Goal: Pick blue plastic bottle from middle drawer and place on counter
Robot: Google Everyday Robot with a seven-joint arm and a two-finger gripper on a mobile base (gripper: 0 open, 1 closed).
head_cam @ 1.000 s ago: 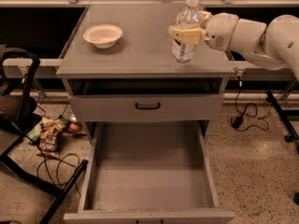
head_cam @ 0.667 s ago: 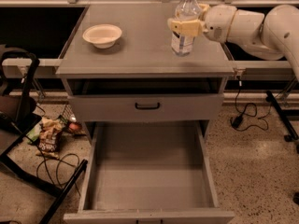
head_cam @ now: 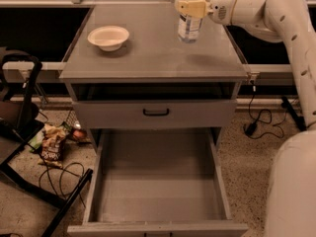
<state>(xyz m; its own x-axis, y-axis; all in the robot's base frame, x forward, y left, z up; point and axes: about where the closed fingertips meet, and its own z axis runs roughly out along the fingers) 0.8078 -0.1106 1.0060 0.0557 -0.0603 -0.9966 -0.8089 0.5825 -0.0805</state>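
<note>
The blue plastic bottle (head_cam: 190, 19) is held upright over the back right of the counter (head_cam: 153, 53); its top is cut off by the frame edge. My gripper (head_cam: 190, 6) reaches in from the right and is shut on the bottle's upper part, its yellowish fingers (head_cam: 193, 7) across it. The bottle's base is clear of the counter surface. The middle drawer (head_cam: 160, 186) is pulled out below, and its floor is bare.
A cream bowl (head_cam: 108, 36) sits on the counter's left side. A shut drawer front with a black handle (head_cam: 156, 112) is above the open drawer. A black chair frame (head_cam: 19, 132), snack bags (head_cam: 49, 144) and cables lie on the floor at left.
My gripper and the bottle have moved toward the back of the counter and a little to the left. The drawer and bowl have not moved.
</note>
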